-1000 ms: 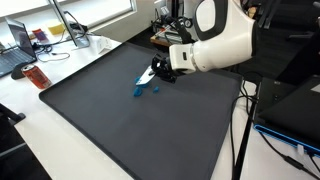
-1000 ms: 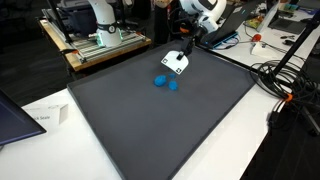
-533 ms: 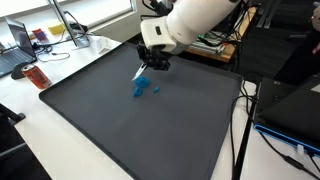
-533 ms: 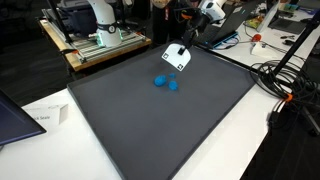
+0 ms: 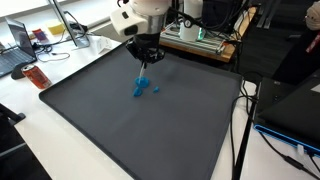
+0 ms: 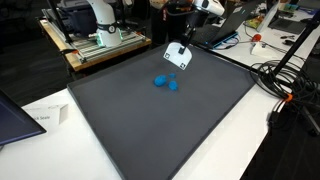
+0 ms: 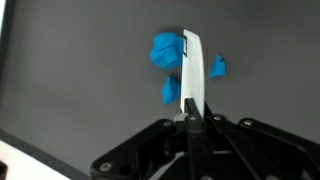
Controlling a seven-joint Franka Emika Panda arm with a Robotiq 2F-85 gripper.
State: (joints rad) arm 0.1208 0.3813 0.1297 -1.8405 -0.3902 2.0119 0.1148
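Note:
My gripper point(image 7: 190, 118) is shut on a flat white piece point(image 7: 191, 65), seen edge-on in the wrist view with a black trim at its tip. In an exterior view the white piece point(image 6: 177, 56) hangs tilted above the far side of the dark mat point(image 6: 150, 125). Below it on the mat lie small blue lumps point(image 7: 164, 50), close together; they show in both exterior views point(image 5: 139, 88) point(image 6: 166, 83). The gripper point(image 5: 146, 58) hovers above them without touching.
The mat point(image 5: 120, 130) covers most of the table. A white desk at the left carries a laptop point(image 5: 20, 45) and a red object point(image 5: 33, 75). Equipment racks point(image 6: 95, 40) stand behind the table, cables point(image 6: 285, 75) run at the right, and a paper point(image 6: 40, 118) lies near the mat's left corner.
The arm has risen, carrying the white piece higher above the blue lumps. The lumps stay where they were.

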